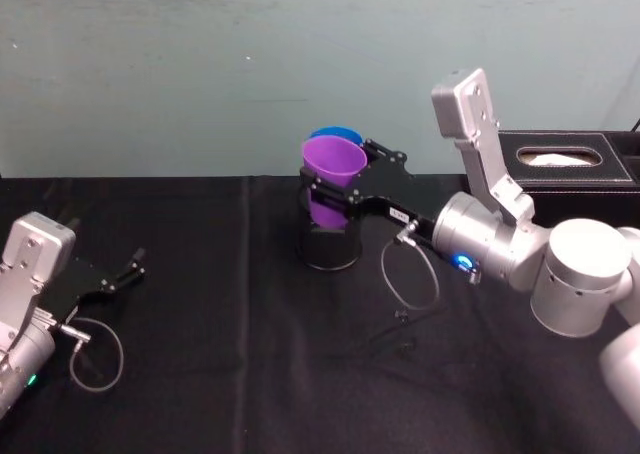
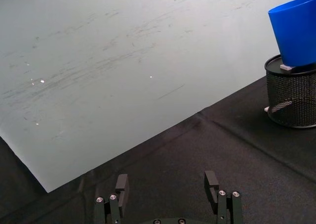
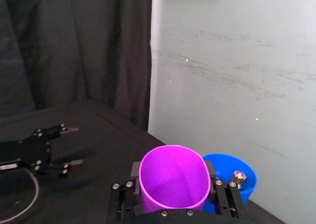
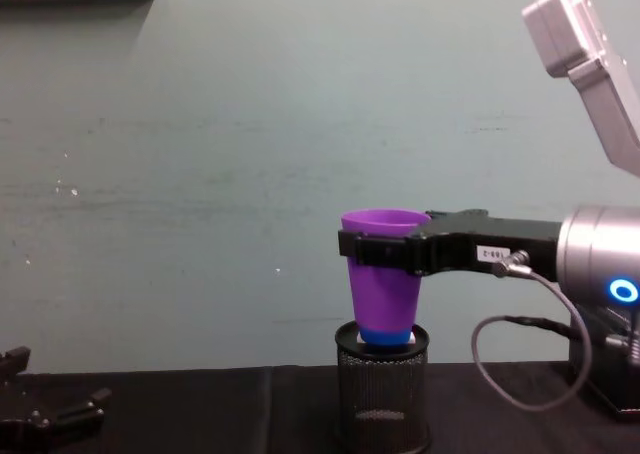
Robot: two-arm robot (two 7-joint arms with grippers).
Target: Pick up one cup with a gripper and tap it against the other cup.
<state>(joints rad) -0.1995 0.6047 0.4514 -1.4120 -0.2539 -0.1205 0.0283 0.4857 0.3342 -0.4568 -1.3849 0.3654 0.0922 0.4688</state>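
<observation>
The right gripper [image 4: 375, 251] clamps the smooth, tapered purple cup [image 4: 383, 274] above the mesh holder [image 4: 381, 389], apparently touching the blue cup [image 3: 236, 177] behind. The left gripper [image 1: 128, 271] hovers spread above the table [image 1: 220, 374].

A table draped in black cloth [image 1: 230, 354] runs up to a pale green wall, with a seam in the cloth running front to back on the left of the right gripper [image 1: 335, 189]. Directly beneath that gripper a black wire-mesh pen holder [image 4: 381, 392] stands upright on the cloth, while a black tissue box [image 1: 566, 162] sits at the back of the table behind the gripper's silver wrist. Well off to the gripper's left, the left gripper [image 1: 128, 271] lies low over the cloth well back from the table's front edge.
</observation>
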